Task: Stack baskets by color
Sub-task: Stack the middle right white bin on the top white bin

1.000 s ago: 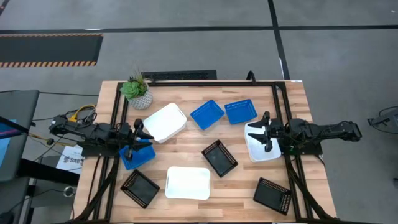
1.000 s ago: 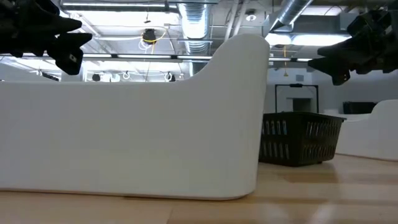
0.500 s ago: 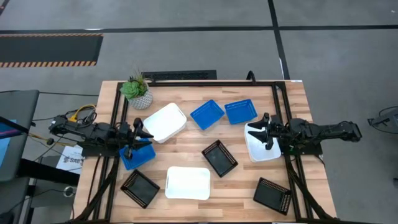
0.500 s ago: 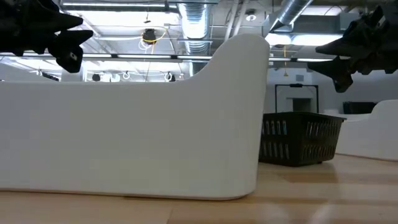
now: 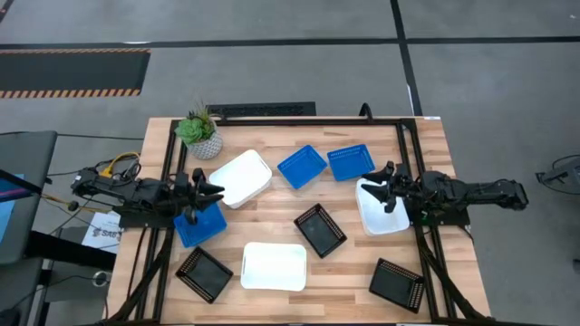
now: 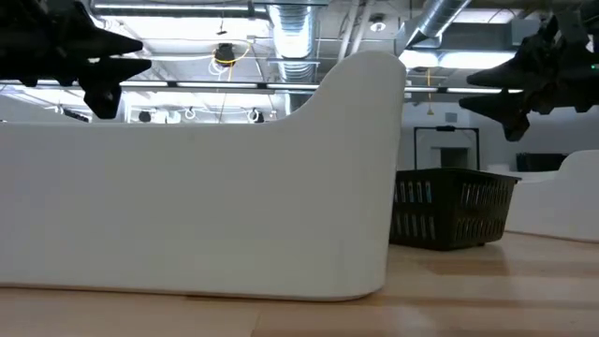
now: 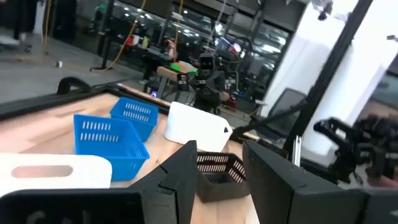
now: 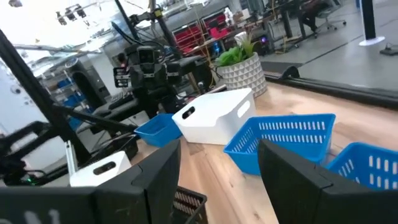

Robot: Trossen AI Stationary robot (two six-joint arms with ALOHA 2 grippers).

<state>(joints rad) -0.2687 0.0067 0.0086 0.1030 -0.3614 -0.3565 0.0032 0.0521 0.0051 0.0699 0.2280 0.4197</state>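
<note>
Left gripper (image 5: 215,192), fingers slightly apart, hovers at the table's left edge over a blue basket (image 5: 200,226); right gripper (image 5: 373,184), fingers apart, sits above a white basket (image 5: 381,217). Both have edged slightly inward.

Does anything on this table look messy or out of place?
Nothing is spilled or broken. The baskets lie scattered at odd angles, colours mixed and none stacked. The potted plant at the far left corner is the only item that is not a basket.
</note>
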